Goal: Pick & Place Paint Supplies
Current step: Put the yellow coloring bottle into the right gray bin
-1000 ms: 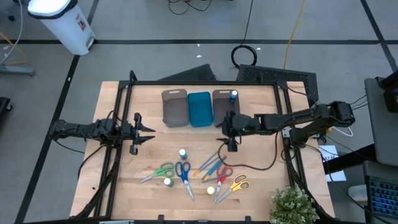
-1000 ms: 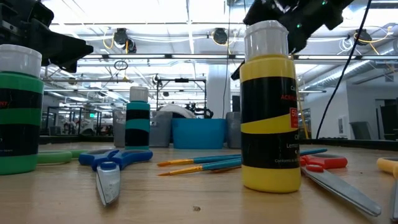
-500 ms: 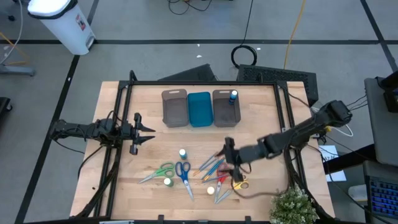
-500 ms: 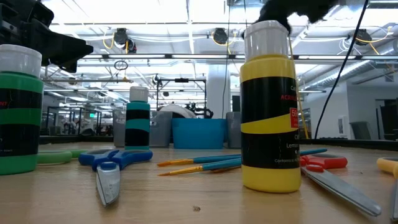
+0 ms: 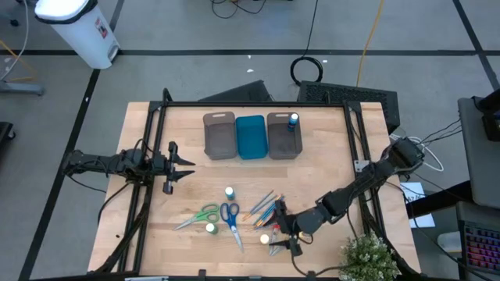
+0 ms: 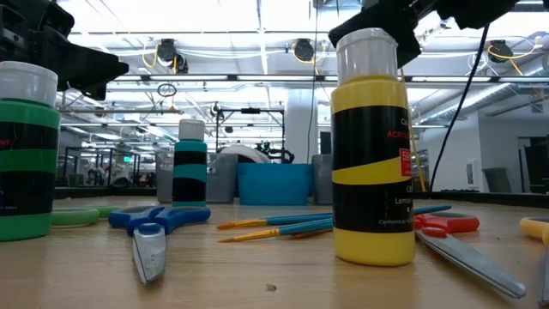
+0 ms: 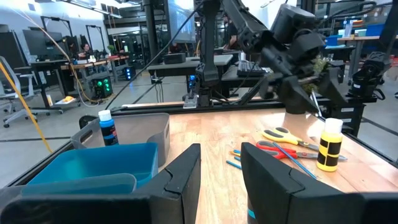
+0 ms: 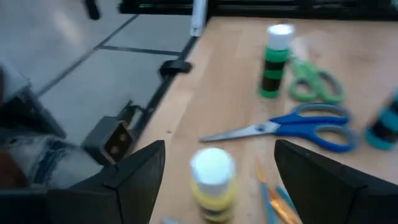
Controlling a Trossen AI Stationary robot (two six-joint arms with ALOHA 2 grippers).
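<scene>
Pale wooden bench point(image 5: 195, 187) inside a black frame, grey floor around. Nearest the front edge: yellow bottle point(image 5: 265, 239) with white cap and black bands, framed between the spread fingers of the right hand point(image 5: 283, 232), jaws wide open, nothing gripped. Just beside: yellow scissors point(image 7: 281, 134), red scissors point(image 6: 446, 224), thin blue and orange brushes point(image 5: 264, 208). Further left: blue scissors point(image 5: 230, 215), green scissors point(image 5: 203, 215), green bottle point(image 5: 210, 228), teal bottle point(image 5: 229, 192). At the far edge: grey tray point(image 5: 219, 135), blue tray point(image 5: 251, 136), second grey tray point(image 5: 280, 139) holding a blue bottle point(image 5: 294, 120) with a white cap. Left hand point(image 5: 181, 165) hovering at the left side, fingers slightly parted, empty
</scene>
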